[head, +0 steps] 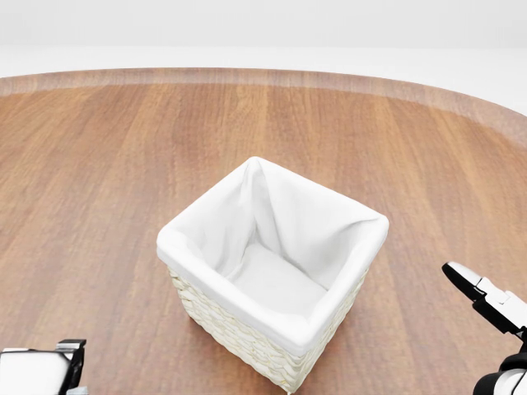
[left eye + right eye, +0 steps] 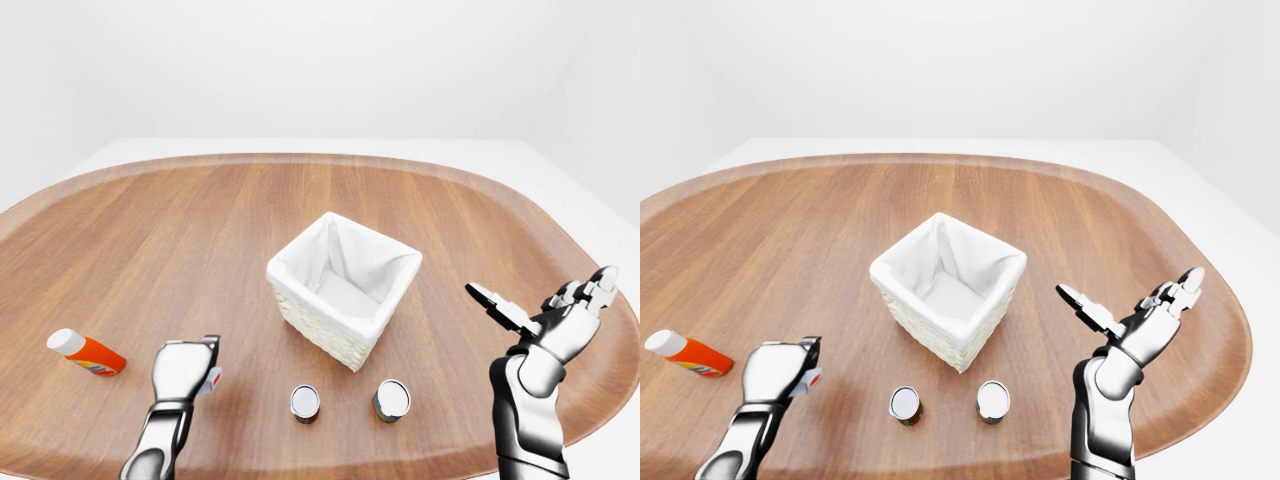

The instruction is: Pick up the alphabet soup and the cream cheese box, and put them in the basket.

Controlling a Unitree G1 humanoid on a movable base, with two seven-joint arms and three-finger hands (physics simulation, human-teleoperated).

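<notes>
A square woven wicker basket with a white cloth lining [image 2: 345,285] sits near the middle of the rounded wooden table [image 2: 200,220], turned so one corner points toward the lower edge of the left-eye view. Its inside shows only white cloth.

Below the basket in that view stand two small upright cans with shiny metal lids: one [image 2: 305,402] at lower centre with a reddish side, the other [image 2: 391,399] just to its right with a darker, greenish side. They stand near each other without touching, both clear of the basket. Which of them is the alphabet soup I cannot tell; the labels are too small to read. At the far left of the view an orange bottle with a white cap [image 2: 84,352] lies on its side on the table, well apart from everything else.

The left hand [image 2: 183,368] comes up from the lower left, its back to the camera. A small patch of red and pale blue [image 2: 211,379] shows at its right edge, touching it; I cannot tell what this is, nor whether the fingers are closed round it. The right hand [image 2: 545,312] is raised at the lower right, above the table's edge, its fingers [image 2: 498,305] spread wide apart and holding nothing.
</notes>
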